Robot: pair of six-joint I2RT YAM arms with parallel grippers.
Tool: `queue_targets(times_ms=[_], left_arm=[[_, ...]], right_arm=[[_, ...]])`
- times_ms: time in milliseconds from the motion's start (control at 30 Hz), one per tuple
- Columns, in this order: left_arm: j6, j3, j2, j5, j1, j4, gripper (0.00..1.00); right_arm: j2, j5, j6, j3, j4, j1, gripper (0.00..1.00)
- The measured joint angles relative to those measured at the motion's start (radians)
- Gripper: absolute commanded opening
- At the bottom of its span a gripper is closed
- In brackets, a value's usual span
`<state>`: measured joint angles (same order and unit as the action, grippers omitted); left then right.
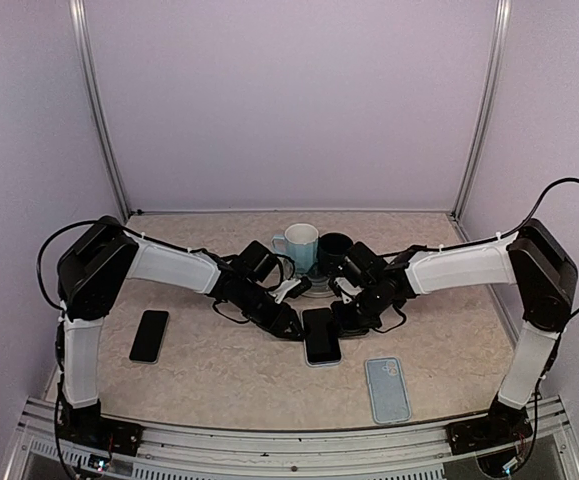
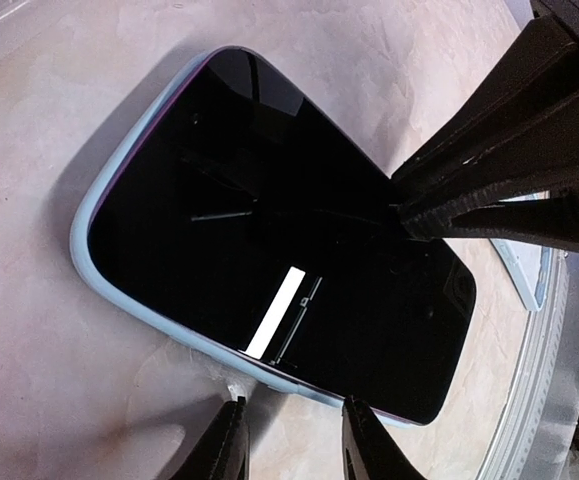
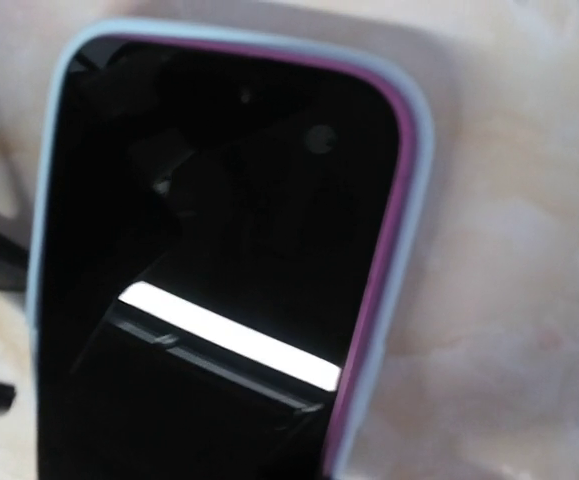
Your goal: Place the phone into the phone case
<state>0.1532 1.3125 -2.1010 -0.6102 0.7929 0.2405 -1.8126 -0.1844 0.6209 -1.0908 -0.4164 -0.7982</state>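
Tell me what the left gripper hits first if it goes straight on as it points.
Probably the near long edge of the case around the phone: the left gripper points at it from close by. Depth is unclear, so it could touch the table first.

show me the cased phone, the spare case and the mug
cased phone (image 1: 320, 335), top view, middle of its screen
spare case (image 1: 387, 389), top view, its middle
mug (image 1: 297, 254), top view, its outer wall
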Motion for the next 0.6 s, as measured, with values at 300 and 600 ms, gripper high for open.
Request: queue_targets(times_ms=[300,600], left_arm=[[-0.005,0.019,-0.005,0.012,0.0,0.017,0.37],[-0.036,0.054,-0.002,0.054,-0.013,0.047,0.38]], right_arm=[[-0.016,0.144,0.024,-0.045,-0.044,-0.072,0.3],[-0.029,0.207,-0.005,-0.141,-0.159,-0.09,0.26]])
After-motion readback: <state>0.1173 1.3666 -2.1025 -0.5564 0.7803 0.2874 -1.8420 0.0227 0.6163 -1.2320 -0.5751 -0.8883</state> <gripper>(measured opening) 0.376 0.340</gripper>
